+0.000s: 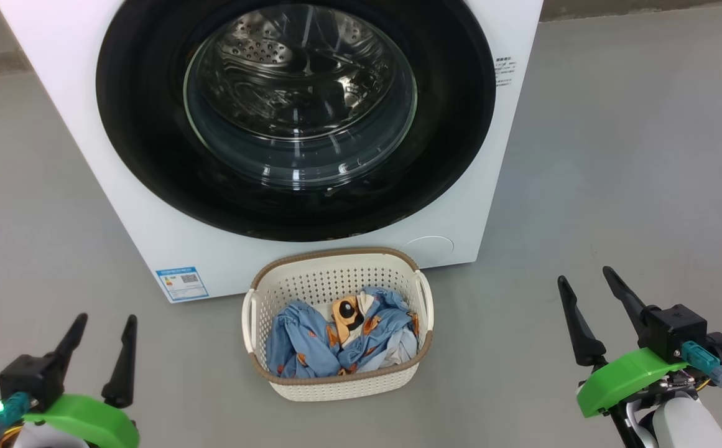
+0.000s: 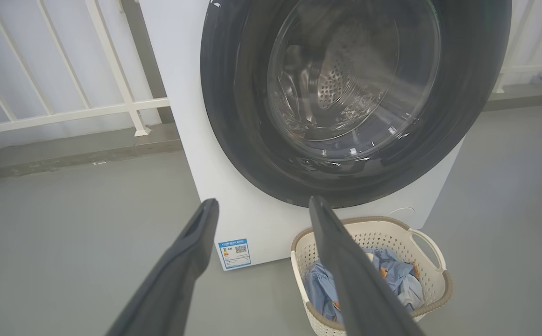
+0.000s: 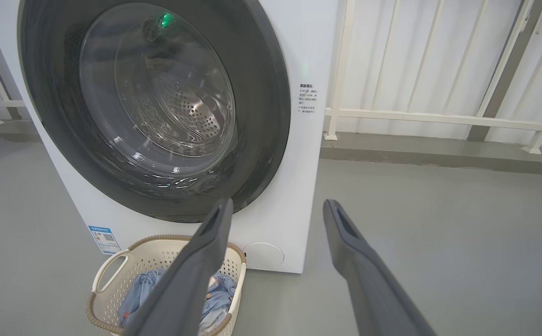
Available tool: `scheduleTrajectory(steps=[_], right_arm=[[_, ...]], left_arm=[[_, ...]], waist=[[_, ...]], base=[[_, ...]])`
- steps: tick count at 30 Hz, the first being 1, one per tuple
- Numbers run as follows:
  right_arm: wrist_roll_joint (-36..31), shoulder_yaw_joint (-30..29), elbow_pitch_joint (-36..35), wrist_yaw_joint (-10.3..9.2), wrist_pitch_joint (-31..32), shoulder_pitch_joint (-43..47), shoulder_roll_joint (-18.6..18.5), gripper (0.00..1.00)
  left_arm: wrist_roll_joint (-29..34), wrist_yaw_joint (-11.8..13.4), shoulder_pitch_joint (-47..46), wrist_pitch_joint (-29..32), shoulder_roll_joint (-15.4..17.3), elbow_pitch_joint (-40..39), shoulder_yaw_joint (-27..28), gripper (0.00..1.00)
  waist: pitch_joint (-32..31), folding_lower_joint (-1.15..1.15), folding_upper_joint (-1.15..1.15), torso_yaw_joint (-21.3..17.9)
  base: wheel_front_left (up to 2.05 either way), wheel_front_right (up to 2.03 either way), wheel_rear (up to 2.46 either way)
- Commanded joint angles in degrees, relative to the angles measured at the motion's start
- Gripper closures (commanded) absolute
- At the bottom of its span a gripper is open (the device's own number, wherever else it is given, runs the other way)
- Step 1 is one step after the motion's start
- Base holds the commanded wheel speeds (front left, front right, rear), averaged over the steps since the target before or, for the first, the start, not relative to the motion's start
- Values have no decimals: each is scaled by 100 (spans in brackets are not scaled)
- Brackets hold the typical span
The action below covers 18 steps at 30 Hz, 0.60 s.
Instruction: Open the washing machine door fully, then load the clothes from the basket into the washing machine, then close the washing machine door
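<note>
The washing machine (image 1: 74, 124) stands on the grey floor (image 1: 615, 186) with its washing machine door (image 1: 298, 106) shut flat against the front, the steel drum visible through the glass bowl. Just in front of it, below the door's lower rim, the cream basket (image 1: 336, 283) sits on the floor holding the light-blue clothes (image 1: 311, 342) in a crumpled heap, orange-and-black patch on top. A blue energy sticker (image 1: 181, 283) marks the machine's lower-left corner. The left end effector (image 1: 106, 318) and the right end effector (image 1: 584, 275) hang on either side of the basket, well apart from it, both spread wide and holding nothing.
</note>
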Motion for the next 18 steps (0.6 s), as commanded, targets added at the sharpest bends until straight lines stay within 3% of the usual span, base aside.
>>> scheduleTrajectory(steps=[1, 18], right_arm=[[-52, 106, -139, 10, -70, -177, -23, 0], [-100, 46, -213, 10, -70, -154, 19, 0]], left_arm=[[-23, -7, -300, -38, 187, -88, 239, 0], [235, -8, -368, -38, 215, -72, 287, 0]], waist=[[1, 0, 0, -1], [47, 0, 0, -15]], base=[[0, 0, 0], [1, 1, -2]])
